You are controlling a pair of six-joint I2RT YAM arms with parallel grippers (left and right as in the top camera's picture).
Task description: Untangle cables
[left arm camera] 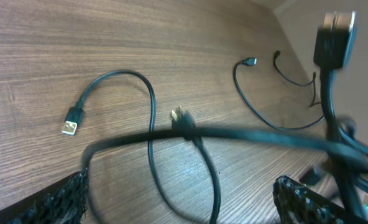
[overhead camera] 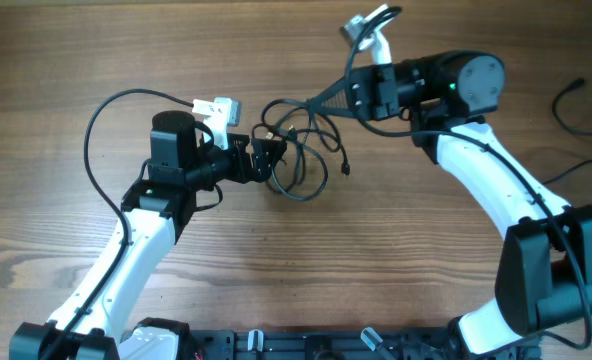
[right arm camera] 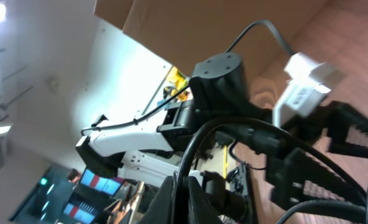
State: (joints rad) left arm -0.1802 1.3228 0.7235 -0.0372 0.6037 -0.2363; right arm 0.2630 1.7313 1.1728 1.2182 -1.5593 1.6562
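The cables [overhead camera: 298, 150] hang as thin black loops tangled above the table's centre. My left gripper [overhead camera: 268, 160] stands open at their left edge. In the left wrist view its fingers [left arm camera: 63, 200] are spread wide, and a cable loop [left arm camera: 190, 180] hangs in the air between them. A taut strand [left arm camera: 252, 135] crosses above it, blurred. Two plug ends [left arm camera: 71, 122] [left arm camera: 181, 116] hang above the table. My right gripper [overhead camera: 321, 100] is shut on one strand and holds it up from the tangle's upper right. In the right wrist view the fingers [right arm camera: 196, 202] pinch that cable [right arm camera: 204, 142].
Another thin black cord [left arm camera: 258, 111] with a small plug lies farther off on the wood. A black wire [overhead camera: 574, 108] curls at the table's far right edge. The left arm [right arm camera: 216, 81] fills the middle of the right wrist view.
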